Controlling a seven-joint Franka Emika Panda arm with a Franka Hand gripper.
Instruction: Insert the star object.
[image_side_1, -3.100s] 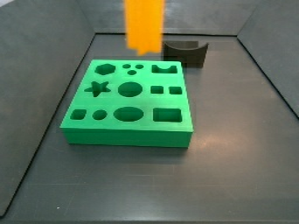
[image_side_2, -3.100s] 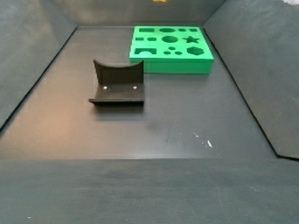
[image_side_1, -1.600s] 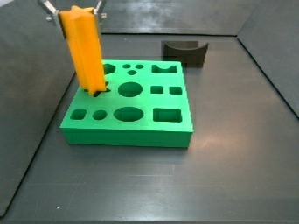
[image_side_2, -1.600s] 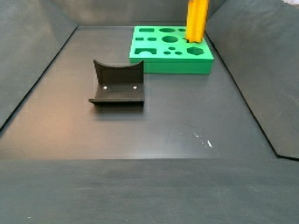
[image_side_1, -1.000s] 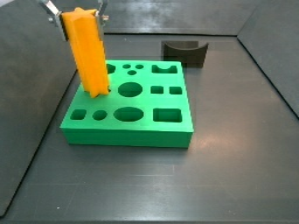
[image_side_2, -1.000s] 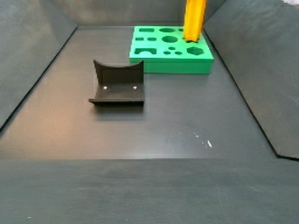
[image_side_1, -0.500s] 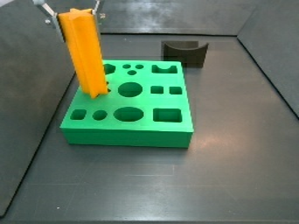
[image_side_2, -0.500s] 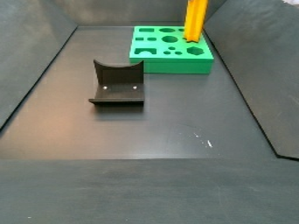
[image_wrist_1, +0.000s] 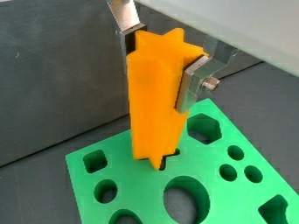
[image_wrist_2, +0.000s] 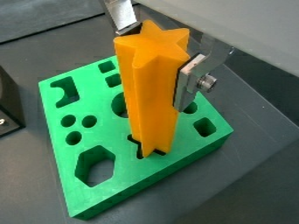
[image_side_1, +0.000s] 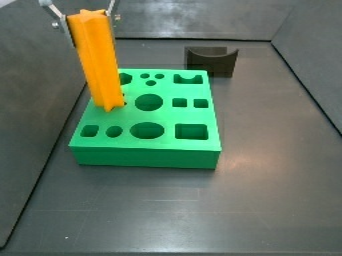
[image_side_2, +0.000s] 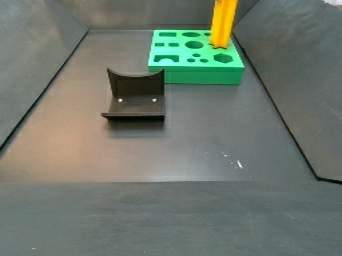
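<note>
gripper (image_wrist_2: 156, 54) clenched on upright star object (image_wrist_2: 153, 92), lower tip at star hole of green block (image_wrist_2: 73, 185)

End effector (image_wrist_2: 152, 42) holds star object (image_wrist_2: 153, 92) upright on block (image_wrist_2: 70, 198), fixture (image_side_2: 134, 95) apart.

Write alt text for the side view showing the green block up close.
The gripper holds the orange star object upright, its lower end at the star-shaped hole in the green block. The dark fixture stands behind the block.
</note>
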